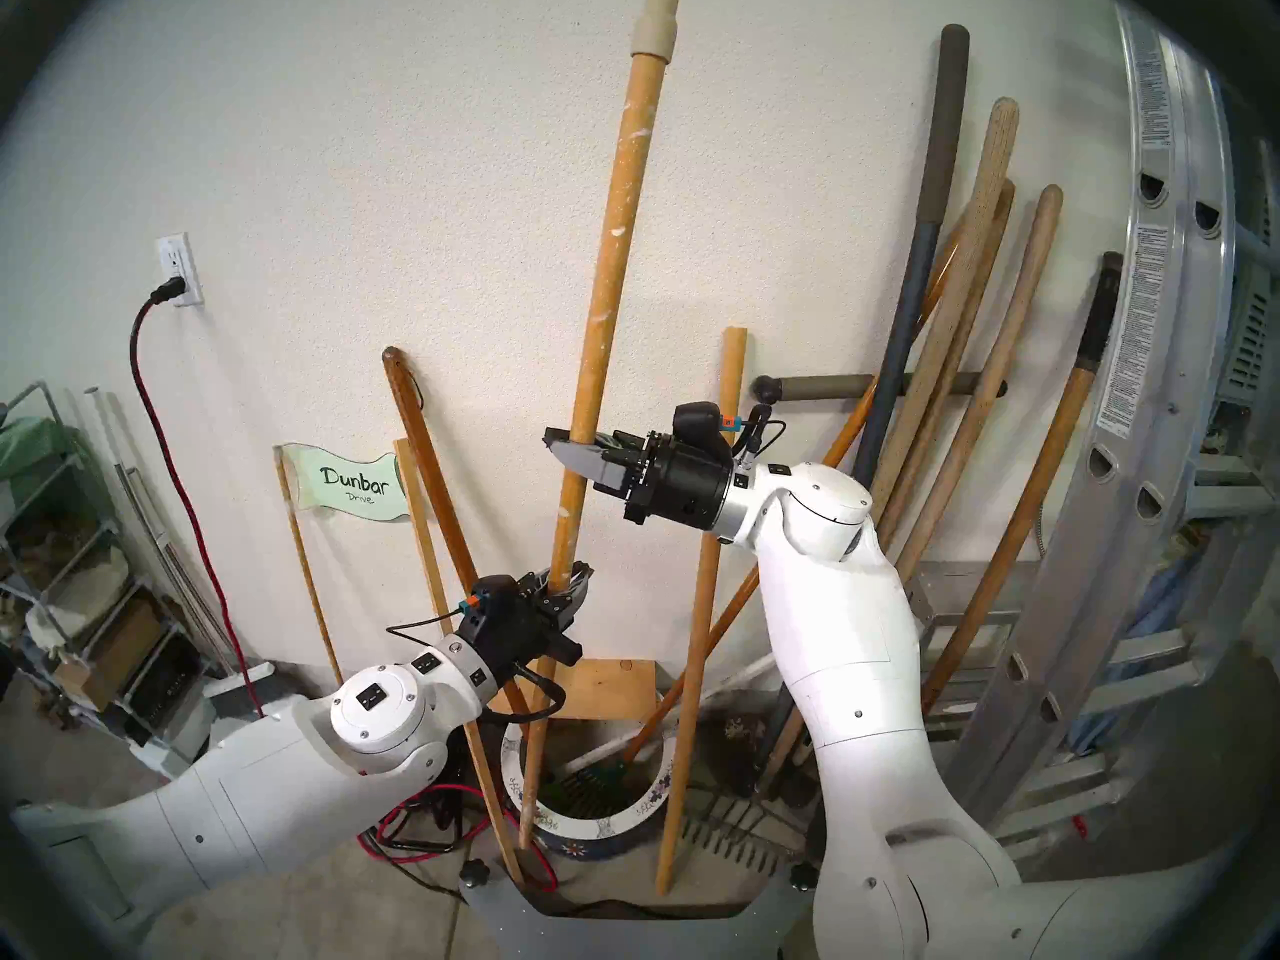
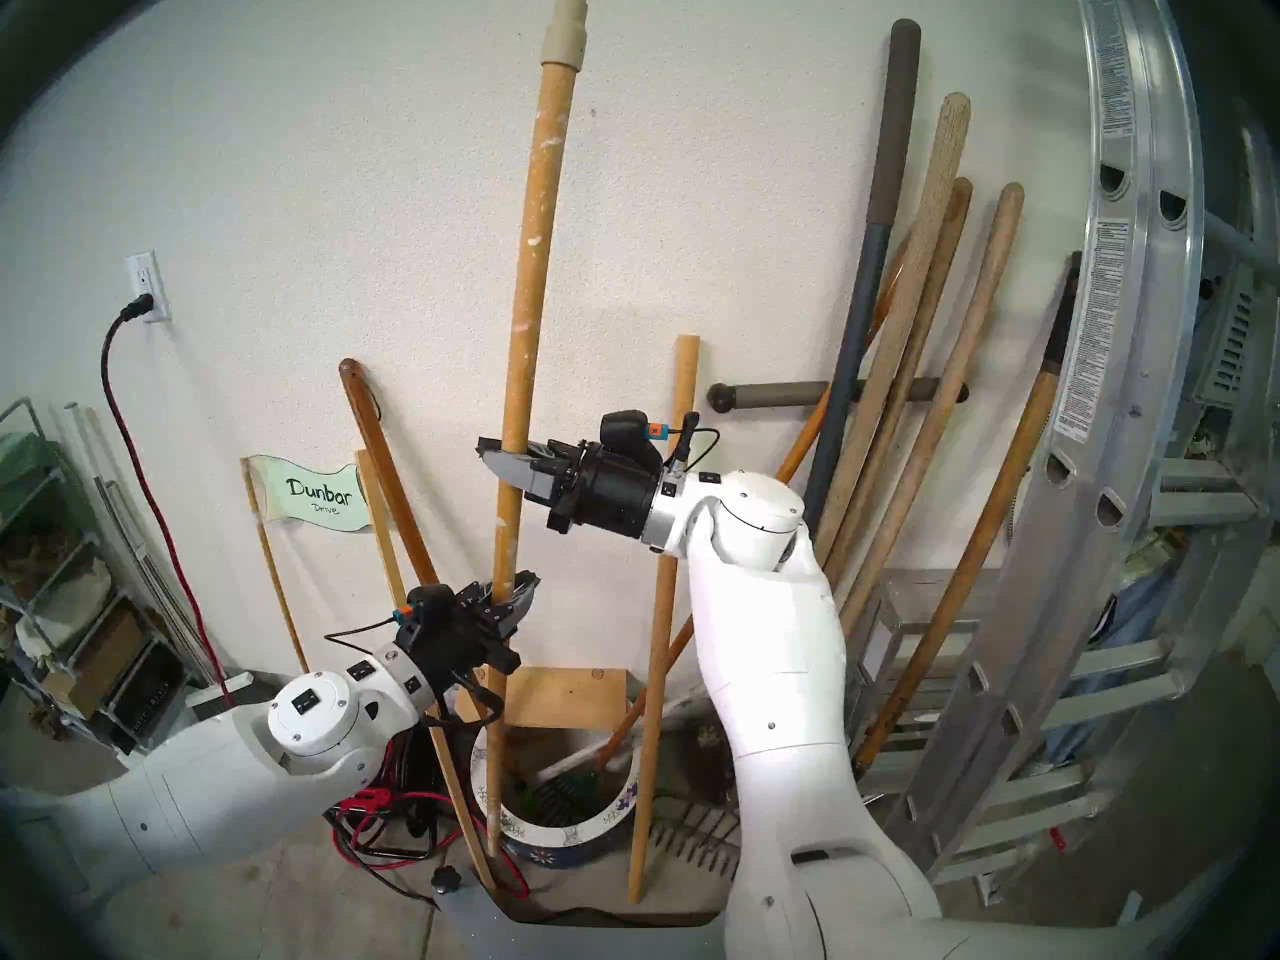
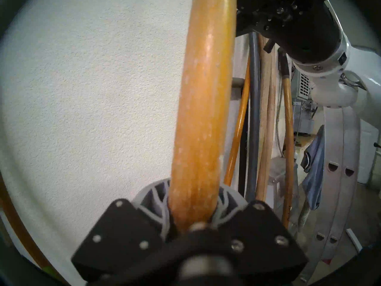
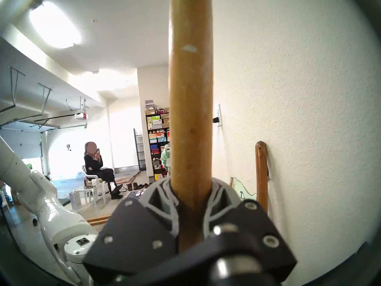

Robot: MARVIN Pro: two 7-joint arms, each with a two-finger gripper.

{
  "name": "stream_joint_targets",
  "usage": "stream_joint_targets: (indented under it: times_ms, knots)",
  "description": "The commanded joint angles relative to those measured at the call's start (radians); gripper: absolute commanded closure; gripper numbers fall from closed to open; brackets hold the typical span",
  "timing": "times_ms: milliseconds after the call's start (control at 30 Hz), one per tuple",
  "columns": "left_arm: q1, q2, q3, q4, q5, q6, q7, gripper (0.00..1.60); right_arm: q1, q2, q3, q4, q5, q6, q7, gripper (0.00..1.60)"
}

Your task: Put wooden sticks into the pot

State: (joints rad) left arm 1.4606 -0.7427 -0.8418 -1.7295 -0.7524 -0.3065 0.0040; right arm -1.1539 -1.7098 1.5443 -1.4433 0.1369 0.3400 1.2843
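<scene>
Item 1. Paint-flecked pole [image 1: 601,328]: long yellowish-tan round stick with a cream threaded plastic tip [image 1: 654,30] at its top. Stands nearly upright, leaning slightly; its foot is down at the pot's near left rim, just outside it as far as the head views show. Gripped at two heights.

Item 2. Right gripper [image 1: 578,453]: reaches in level from the right, jaws closed on the paint-flecked pole at about mid-height (the right wrist view shows the grey fingers [image 4: 158,199] pressed to both sides of the shaft).

Item 3. Left gripper [image 1: 564,588]: lower on the same pole, jaws closed round it; the left wrist view shows the shaft seated between the ribbed fingers [image 3: 153,194].

Item 4. Pot [image 1: 651,810]: round ceramic planter on the floor by the wall, white flowered rim, dark blue body. Holds a green rake head [image 1: 585,778] whose handle slants up to the right.

Item 5. Plain pole [image 1: 703,612]: shorter, flat-cut ends, standing on the floor just right of the pot, outside it, top leaning on the wall.

Item 6. Dark-brown handle [image 1: 443,515] and thin slat [image 1: 450,654]: leaning left of the pot, crossing behind the left gripper.

Item 7. Sign reading "Dunbar Drive" [image 1: 350,484] on the wall; ladder [image 1: 1136,397] and a bundle of tool handles [image 1: 970,328] at right.
</scene>
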Motion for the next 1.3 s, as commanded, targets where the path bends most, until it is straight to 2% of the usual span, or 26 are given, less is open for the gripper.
stream_joint_targets:
  times_ms: [0,167,200,233,267,300,333,367,400,433,567,867,1267]
  knots:
    - [0.000,-0.011,-0.055,-0.066,-0.034,-0.053,0.050,1.60,0.027,-0.020,-0.022,0.015,0.012,0.007,0.020,1.60]
    - [0.026,-0.012,-0.066,-0.114,-0.044,-0.084,0.081,1.60,0.048,-0.033,-0.015,0.038,0.024,0.006,0.009,1.60]
    - [0.028,-0.010,-0.066,-0.121,-0.041,-0.086,0.083,1.60,0.052,-0.034,-0.014,0.041,0.026,0.005,0.007,1.32]
    - [0.031,-0.010,-0.066,-0.129,-0.034,-0.090,0.091,1.60,0.055,-0.034,-0.014,0.044,0.027,0.004,0.008,1.22]
    - [0.035,-0.012,-0.066,-0.135,-0.027,-0.094,0.104,1.60,0.058,-0.035,-0.014,0.046,0.028,0.004,0.007,1.20]
    - [0.035,-0.012,-0.065,-0.141,-0.025,-0.096,0.106,1.60,0.060,-0.039,-0.011,0.049,0.032,0.002,0.004,1.12]
    - [0.037,-0.014,-0.065,-0.146,-0.016,-0.098,0.115,1.60,0.063,-0.039,-0.011,0.051,0.033,0.003,0.005,0.86]
    - [0.038,-0.014,-0.064,-0.150,-0.012,-0.099,0.122,1.60,0.065,-0.041,-0.010,0.054,0.036,0.002,0.004,0.36]
    - [0.039,-0.015,-0.063,-0.153,-0.002,-0.102,0.132,1.60,0.068,-0.042,-0.008,0.056,0.038,0.002,0.002,0.36]
    - [0.041,-0.018,-0.064,-0.157,0.003,-0.102,0.145,1.60,0.070,-0.043,-0.006,0.058,0.039,0.002,0.002,0.00]
    - [0.043,-0.017,-0.073,-0.168,0.022,-0.113,0.179,1.60,0.077,-0.045,0.009,0.057,0.039,-0.003,-0.014,0.00]
    - [0.024,0.007,-0.069,-0.189,0.109,-0.059,0.240,1.60,0.082,-0.034,0.052,0.056,0.040,-0.002,-0.043,0.00]
    - [0.027,0.012,-0.096,-0.242,0.109,-0.073,0.286,1.60,0.102,-0.014,0.099,0.056,0.030,0.005,-0.077,0.00]
